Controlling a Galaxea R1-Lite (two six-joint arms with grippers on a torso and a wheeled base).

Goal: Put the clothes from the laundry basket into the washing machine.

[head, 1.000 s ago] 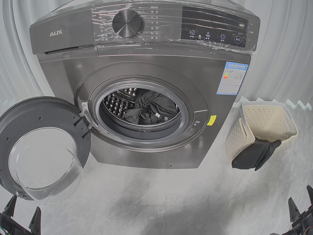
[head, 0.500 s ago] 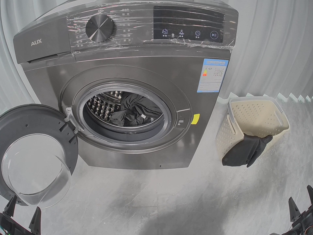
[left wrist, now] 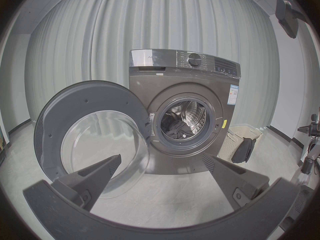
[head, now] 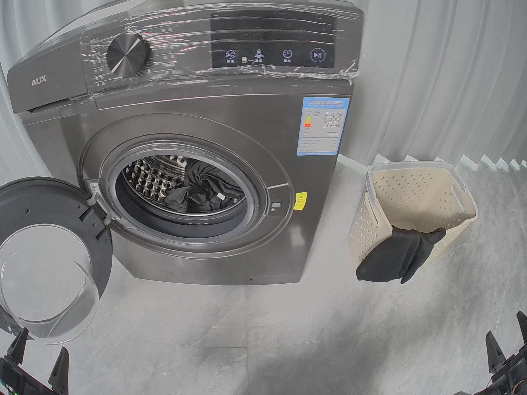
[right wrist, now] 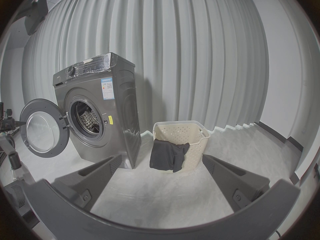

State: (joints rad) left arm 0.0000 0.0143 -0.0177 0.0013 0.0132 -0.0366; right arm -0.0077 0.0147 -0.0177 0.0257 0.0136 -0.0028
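A limp black garment [head: 396, 256] is hanging crumpled over the cream basket [head: 368, 231] at the frame's right; I am holding my left gripper [left wrist: 160, 157] and right gripper [right wrist: 160, 157] wide apart.

Standing with door [head: 52, 207] swung wide, holding dark clothes [head: 206, 190] in the drum: grey washing machine [head: 181, 111]; sitting upright beside it: cream laundry basket [head: 417, 185]; hanging over its front rim: black garment [head: 395, 259].
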